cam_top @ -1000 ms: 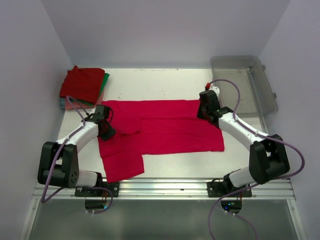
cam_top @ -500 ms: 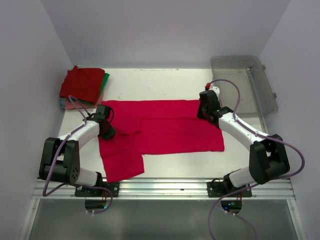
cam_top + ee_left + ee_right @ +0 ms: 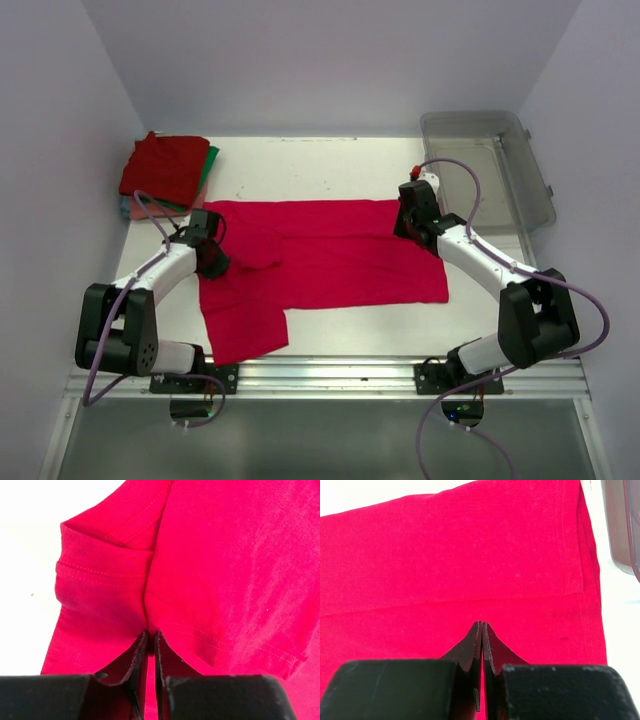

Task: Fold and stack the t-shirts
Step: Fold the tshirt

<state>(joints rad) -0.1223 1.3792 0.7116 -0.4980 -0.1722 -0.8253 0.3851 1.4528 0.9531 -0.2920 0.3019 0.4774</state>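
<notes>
A crimson-pink t-shirt [image 3: 330, 260] lies spread across the middle of the table, one part hanging toward the near left. My left gripper [image 3: 212, 262] is down on its left side by a sleeve. In the left wrist view the left gripper [image 3: 150, 632] is shut on a raised ridge of that t-shirt [image 3: 225, 555], pinched between its tips. My right gripper [image 3: 405, 225] is at the shirt's far right corner. In the right wrist view the right gripper [image 3: 482, 624] is shut, its tips above the flat cloth [image 3: 445, 555], with no cloth seen between them. Folded t-shirts [image 3: 165, 168], dark red on top, are stacked at the back left.
A clear grey plastic bin [image 3: 490, 165] stands at the back right, and its corner [image 3: 622, 525] shows in the right wrist view. White walls close in the table on the left, right and back. A metal rail [image 3: 330, 375] runs along the near edge.
The left gripper's jaws have closed onto the shirt's cloth by the left sleeve. The right arm and the shirt have not visibly moved.
</notes>
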